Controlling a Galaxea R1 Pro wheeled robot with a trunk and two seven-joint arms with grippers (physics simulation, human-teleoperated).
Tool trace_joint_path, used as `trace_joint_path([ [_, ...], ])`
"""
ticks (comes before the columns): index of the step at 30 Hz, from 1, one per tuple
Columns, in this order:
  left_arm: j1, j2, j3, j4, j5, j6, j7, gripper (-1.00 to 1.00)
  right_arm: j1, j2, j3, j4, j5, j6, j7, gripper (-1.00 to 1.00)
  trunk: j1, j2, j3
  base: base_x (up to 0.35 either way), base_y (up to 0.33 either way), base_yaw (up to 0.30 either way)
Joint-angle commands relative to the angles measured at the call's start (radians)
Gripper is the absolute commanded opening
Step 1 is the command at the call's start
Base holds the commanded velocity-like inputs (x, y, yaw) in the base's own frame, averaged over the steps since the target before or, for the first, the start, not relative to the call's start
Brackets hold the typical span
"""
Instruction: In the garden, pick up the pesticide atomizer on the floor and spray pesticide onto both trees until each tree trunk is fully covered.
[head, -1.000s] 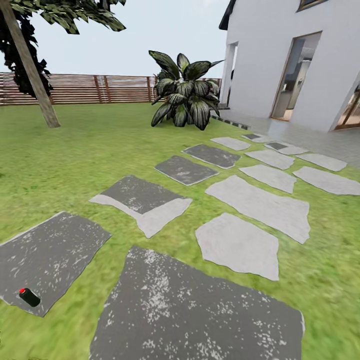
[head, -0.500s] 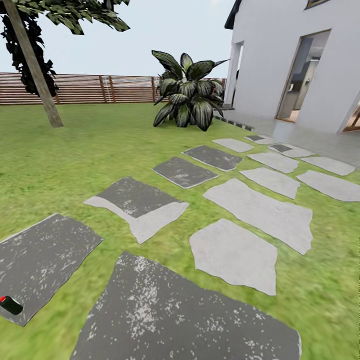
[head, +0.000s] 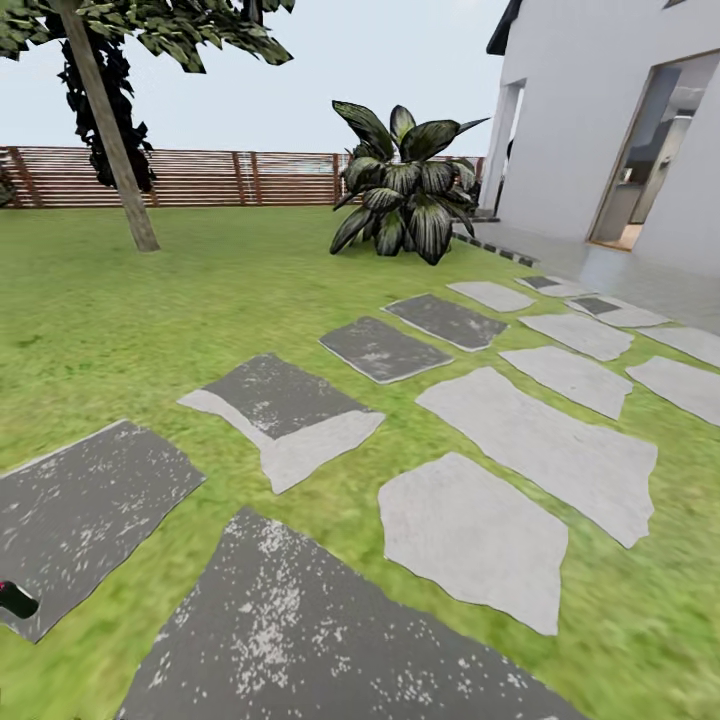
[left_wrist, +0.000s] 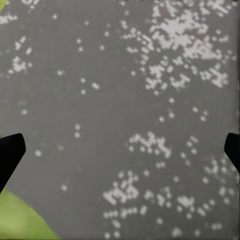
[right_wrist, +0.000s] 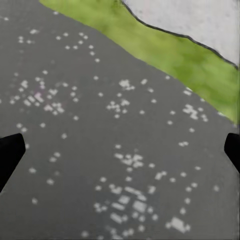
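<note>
Far left, atomizer (head: 14, 598) on slab (head: 85, 510).

the dark atomizer (head: 14, 598) is cut off by the head view's left edge. the tree (head: 110, 130) is cropped at the top, and the house (head: 600, 120) at the right. each gripper's fingertips (left_wrist: 10, 152) (right_wrist: 10, 150) are clipped at the wrist views' edges.

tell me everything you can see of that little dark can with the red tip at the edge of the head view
The small dark cylindrical atomizer with a red tip stands upright, cut off by the picture's left edge. Its body looks black and smooth, the red end pointing up. It rests near the corner of a dark grey speckled paving slab, close to the grass. Nothing else touches it.
</note>
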Motion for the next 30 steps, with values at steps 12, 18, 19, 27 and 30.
trace_joint_path([
  [12, -0.001, 0.000, 0.002, 0.001, -0.001, -0.003, 0.000, 1.00, 0.000, 0.000, 0.000, 0.001, 0.006, -0.003, -0.001, 1.00, 0.000, 0.000, -0.001, 0.156, -0.275, 0.277],
  [18, -0.001, 0.000, 0.002, 0.001, -0.001, -0.003, 0.000, 1.00, 0.000, 0.000, 0.000, 0.001, 0.006, -0.003, 0.000, 1.00, 0.000, 0.000, -0.001, 0.156, -0.276, 0.277],
  [19, -0.001, 0.000, 0.002, 0.001, -0.001, -0.003, 0.000, 1.00, 0.000, 0.000, 0.000, 0.001, 0.006, -0.003, 0.000, 1.00, 0.000, 0.000, -0.001, 0.156, -0.276, 0.277],
  [27, -0.001, 0.000, 0.001, 0.001, -0.001, -0.003, 0.000, 1.00, 0.000, 0.000, 0.000, 0.001, 0.006, -0.003, 0.000, 1.00, 0.000, 0.000, -0.001, 0.156, -0.276, 0.277],
  [30, -0.001, 0.000, 0.000, 0.001, -0.001, -0.003, 0.000, 1.00, 0.000, 0.000, 0.000, 0.001, 0.006, -0.003, 0.000, 1.00, 0.000, 0.000, -0.001, 0.156, -0.277, 0.277],
])
